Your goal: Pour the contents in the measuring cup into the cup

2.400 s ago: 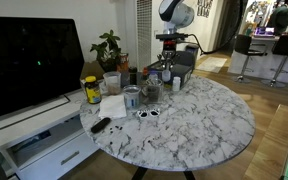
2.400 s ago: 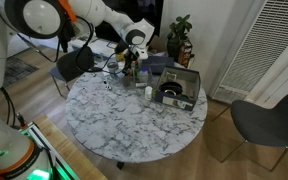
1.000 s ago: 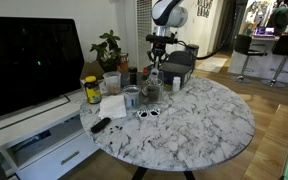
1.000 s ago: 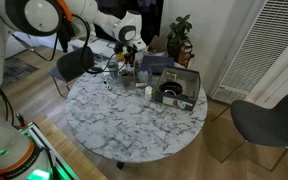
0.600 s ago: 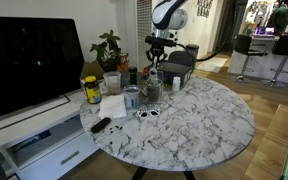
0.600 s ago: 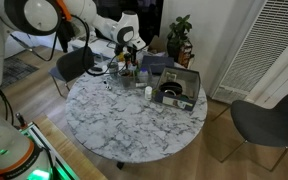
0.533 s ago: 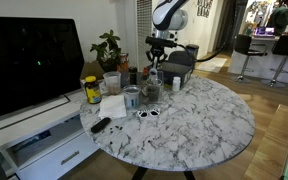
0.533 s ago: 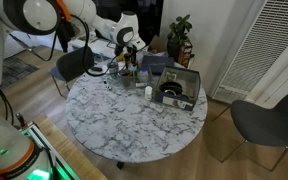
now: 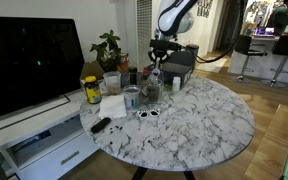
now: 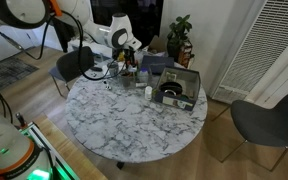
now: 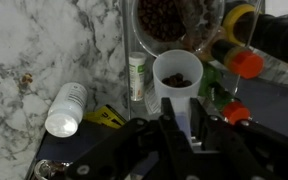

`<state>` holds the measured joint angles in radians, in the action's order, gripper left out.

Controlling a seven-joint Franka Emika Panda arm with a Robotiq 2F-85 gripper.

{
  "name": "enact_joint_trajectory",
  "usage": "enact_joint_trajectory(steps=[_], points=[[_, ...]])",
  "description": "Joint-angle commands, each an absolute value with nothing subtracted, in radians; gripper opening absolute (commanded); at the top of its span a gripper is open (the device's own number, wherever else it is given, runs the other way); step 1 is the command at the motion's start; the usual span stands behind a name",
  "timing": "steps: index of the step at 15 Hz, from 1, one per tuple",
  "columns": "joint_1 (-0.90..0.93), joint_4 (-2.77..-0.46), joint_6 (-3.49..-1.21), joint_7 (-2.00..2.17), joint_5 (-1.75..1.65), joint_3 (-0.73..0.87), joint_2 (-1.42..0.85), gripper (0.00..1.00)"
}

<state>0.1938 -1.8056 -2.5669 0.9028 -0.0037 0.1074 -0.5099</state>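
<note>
One measuring cup (image 11: 176, 85) in the tool (image 11: 187, 128), over the crowded side of the table (image 9: 209, 118).

Wrist view: tool fingers stand close together, pinched on the handle of the measuring cup. Its mouth faces the camera, with a few dark grains at its bottom. Just beyond its rim sits the wider cup (image 11: 174, 20), holding brown pieces; whether the two touch cannot be told. A white bottle (image 11: 64, 108) stands upright on the marble, well apart from the measuring cup. A green-and-white tube (image 11: 137, 77) stands just beside the measuring cup. Orange-capped bottles (image 11: 246, 63) are near on the opposite side. In an exterior view the tool (image 9: 156, 62) hangs above the cluster of jars.
</note>
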Motion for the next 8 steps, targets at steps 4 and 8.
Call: enact_joint_trajectory(steps=[4, 8], points=[[0.316, -1.959, -2.655, 1.059, -0.235, 0.212, -0.412, 0.05], [0.394, -1.970, -2.637, 1.241, -0.424, 0.267, -0.401, 0.05]])
